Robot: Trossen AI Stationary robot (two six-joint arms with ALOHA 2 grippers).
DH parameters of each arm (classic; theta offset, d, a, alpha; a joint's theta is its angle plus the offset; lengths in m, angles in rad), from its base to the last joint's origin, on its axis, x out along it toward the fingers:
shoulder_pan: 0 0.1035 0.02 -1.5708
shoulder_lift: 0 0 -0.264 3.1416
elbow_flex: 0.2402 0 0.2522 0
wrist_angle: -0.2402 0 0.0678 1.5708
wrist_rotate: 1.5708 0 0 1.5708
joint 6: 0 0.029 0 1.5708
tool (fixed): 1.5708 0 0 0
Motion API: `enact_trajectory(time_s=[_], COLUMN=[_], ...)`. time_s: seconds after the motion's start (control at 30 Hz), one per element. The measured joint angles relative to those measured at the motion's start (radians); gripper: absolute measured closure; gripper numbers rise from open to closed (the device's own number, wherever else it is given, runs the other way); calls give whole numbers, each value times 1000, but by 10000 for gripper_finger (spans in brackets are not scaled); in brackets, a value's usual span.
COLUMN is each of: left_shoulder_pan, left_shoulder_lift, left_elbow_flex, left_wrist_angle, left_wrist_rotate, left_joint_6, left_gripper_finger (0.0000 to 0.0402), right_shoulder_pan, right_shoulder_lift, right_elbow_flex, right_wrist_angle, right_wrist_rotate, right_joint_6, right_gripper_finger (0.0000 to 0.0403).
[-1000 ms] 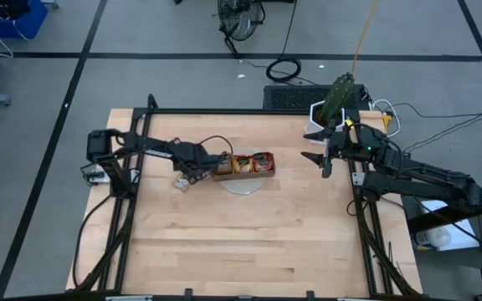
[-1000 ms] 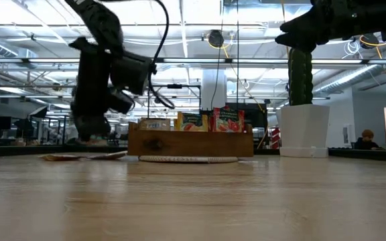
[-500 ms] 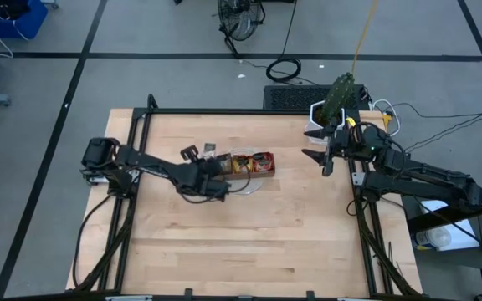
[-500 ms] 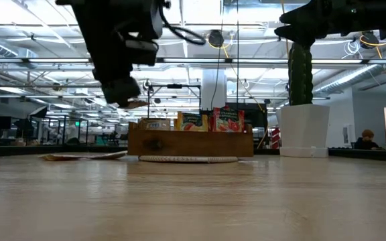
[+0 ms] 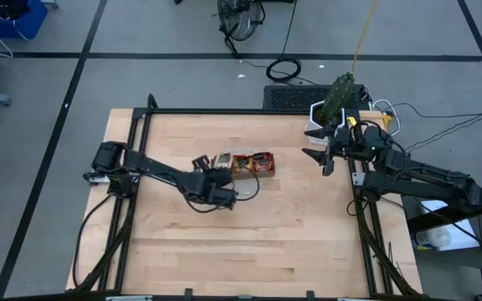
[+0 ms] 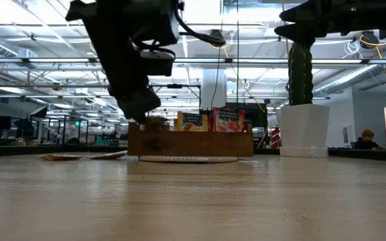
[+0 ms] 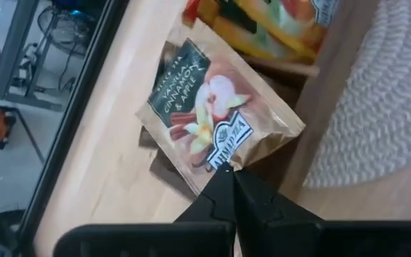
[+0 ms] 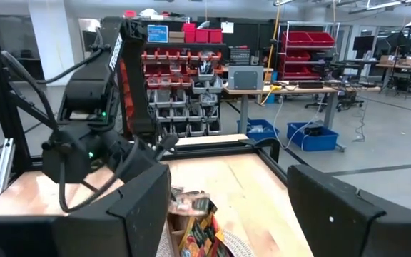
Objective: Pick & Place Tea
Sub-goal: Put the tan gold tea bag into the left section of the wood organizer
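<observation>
Item: beige tea sachet (image 7: 216, 118), label reading vanilla, cinnamon and apple, pinched by one corner in the left gripper (image 7: 228, 187), whose fingers are closed tight on it. It hangs tilted above the end compartment of the wooden tray (image 5: 243, 165), clear of the surface (image 5: 249, 234).

Tray contents: orange-yellow sachets (image 6: 191, 121) in the middle compartment, red sachets (image 6: 228, 120) in the far one, all standing on edge. The tray rests on a round pale woven mat (image 7: 377, 100).

Loose stock: more sachets (image 6: 84, 156) lying flat on the surface beside the tray (kind cannot be told at table level).

Right gripper (image 5: 315, 144): fingers spread wide, holding nothing, raised near the surface's far right edge, well apart from the tray.

Adjacent: a cactus (image 6: 300, 70) in a white pot (image 6: 303, 130), close by the right gripper.
</observation>
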Motion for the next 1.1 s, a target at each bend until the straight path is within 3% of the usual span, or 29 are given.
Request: enact_trajectory(time_s=[0.27,0.57,1.1], left_shoulder_pan=[40,80,86], left_shoulder_lift=[8,5,-3], left_elbow_flex=[1,0,0], left_wrist_angle=[20,87,80], left_wrist_rotate=[4,103,115], left_joint_6=[-8,-16,67], left_gripper_finger=[398,356,209], right_shoulder_pan=[0,0,0], right_shoulder_lift=[0,0,0], right_elbow_flex=[0,0,0], right_wrist_angle=[3,-1,-2], right_wrist_rotate=[0,0,-4], right_joint_6=[11,-1,-1], right_gripper_finger=[142,142,142])
